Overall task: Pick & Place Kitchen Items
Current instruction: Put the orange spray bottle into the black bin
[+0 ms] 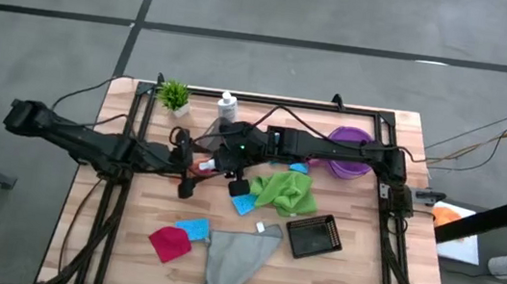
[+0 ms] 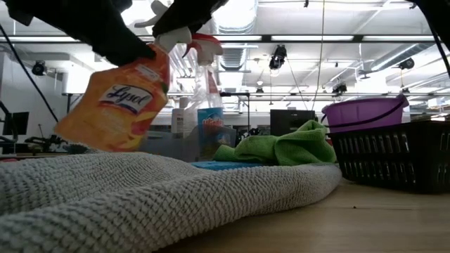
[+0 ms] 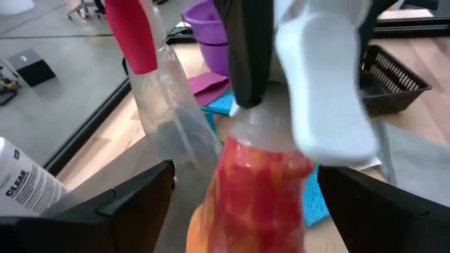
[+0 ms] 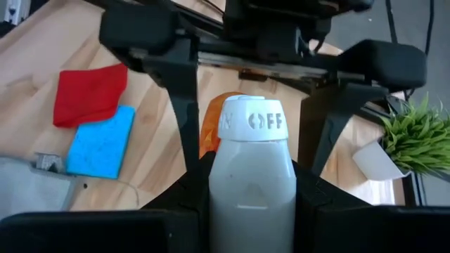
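Orange-and-white spray bottle [image 2: 116,102] hangs tilted above table centre, its white head pinched by right gripper [image 4: 246,183]. Left gripper [image 3: 239,204] straddles body, jaws wide, not gripping. Close left squarely before right lets go.

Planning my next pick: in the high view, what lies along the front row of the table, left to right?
magenta cloth → blue sponge → grey cloth → black basket

Orange-and-white spray bottle [image 2: 119,98] tilted, lifted off table, white trigger head [image 4: 252,169] clamped in right claw [image 4: 249,176].
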